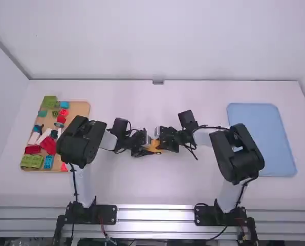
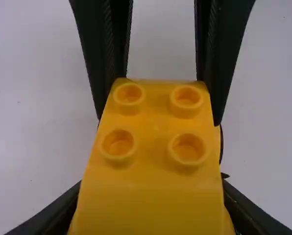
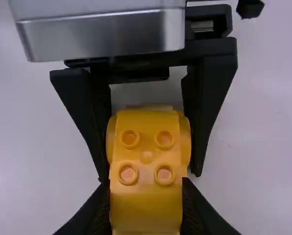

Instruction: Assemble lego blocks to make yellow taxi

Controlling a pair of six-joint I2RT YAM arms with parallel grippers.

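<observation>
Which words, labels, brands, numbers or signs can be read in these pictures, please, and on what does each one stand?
Studs of the yellow block: tiny raised maker's lettering, which I do not quote.
Loose blocks: too small to tell if they carry any text.
I can make out no other words, numbers or signs.

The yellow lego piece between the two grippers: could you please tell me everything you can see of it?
The yellow lego piece looks like smooth plastic, with four round studs in two rows of two. In the right wrist view, rounded yellow parts bulge at both sides. It is over the middle of the white table, with the left gripper and right gripper closed on it from opposite ends.
</observation>
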